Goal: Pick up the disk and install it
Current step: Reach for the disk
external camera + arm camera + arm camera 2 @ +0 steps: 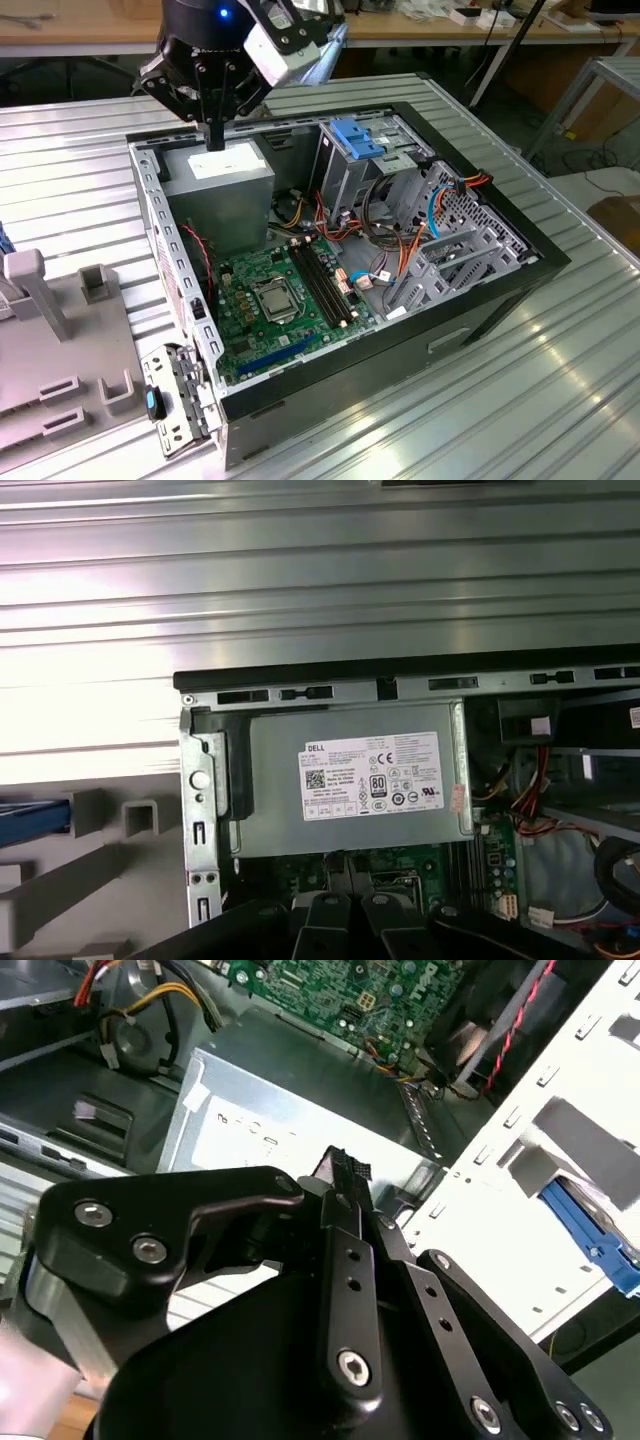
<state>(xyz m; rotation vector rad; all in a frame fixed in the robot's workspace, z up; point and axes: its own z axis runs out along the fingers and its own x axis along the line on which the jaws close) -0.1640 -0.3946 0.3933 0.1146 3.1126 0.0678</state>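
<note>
Hovering just above the power supply (230, 178) in a corner of the open computer case (470, 310), the gripper (215, 138) has its fingers pressed together with nothing between them. In the first wrist view, the disk (35, 815) shows as a blue carrier edge outside the case, beside the grey fixture (150, 818) on the ribbed metal bench (560, 400), well apart from the gripper.

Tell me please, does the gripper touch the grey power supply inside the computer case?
Cannot tell. In the exterior view the gripper ends over the top of the power supply, yet neither a gap nor contact shows plainly.
</note>
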